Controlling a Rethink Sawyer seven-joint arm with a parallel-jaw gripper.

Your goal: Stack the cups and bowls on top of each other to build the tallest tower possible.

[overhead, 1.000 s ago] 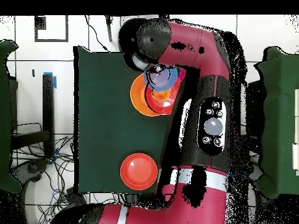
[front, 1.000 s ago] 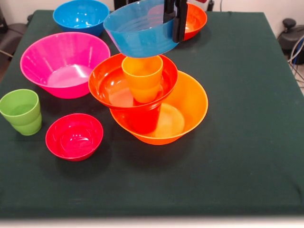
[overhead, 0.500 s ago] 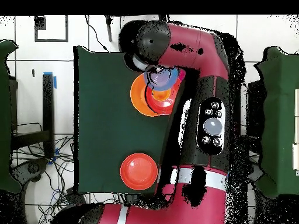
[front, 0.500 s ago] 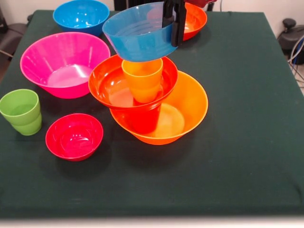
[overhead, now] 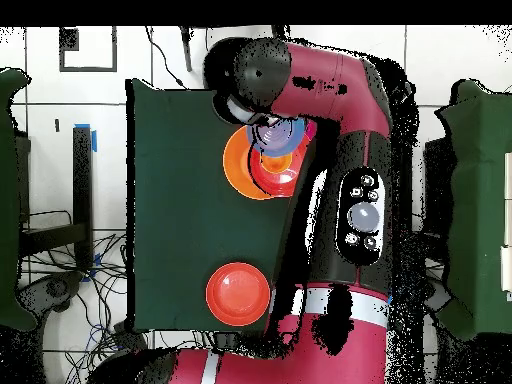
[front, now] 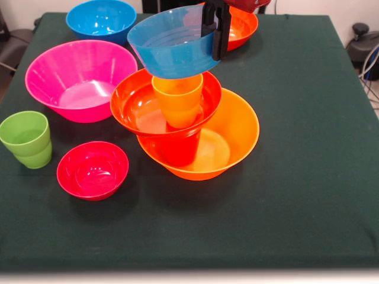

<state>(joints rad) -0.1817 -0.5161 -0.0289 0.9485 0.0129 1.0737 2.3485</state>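
1. The gripper [front: 215, 26] is clamped on the right rim of a blue bowl [front: 169, 44], holding it aloft.
2. The wide orange bowl [front: 234, 133] is the tower's base on the table [front: 296, 177].
3. Above it, a red-orange bowl [front: 139, 106] carries an orange cup [front: 177, 94].
4. The blue bowl hangs directly over that cup, barely apart; the placement looks like a straight descent.

A dark green cloth covers the worktop [front: 296, 177]. From overhead, a white tiled floor [overhead: 110, 60] surrounds it, with black cables [overhead: 60, 270] tangled along one side and blue tape [overhead: 88, 135] stuck near the worktop's edge.
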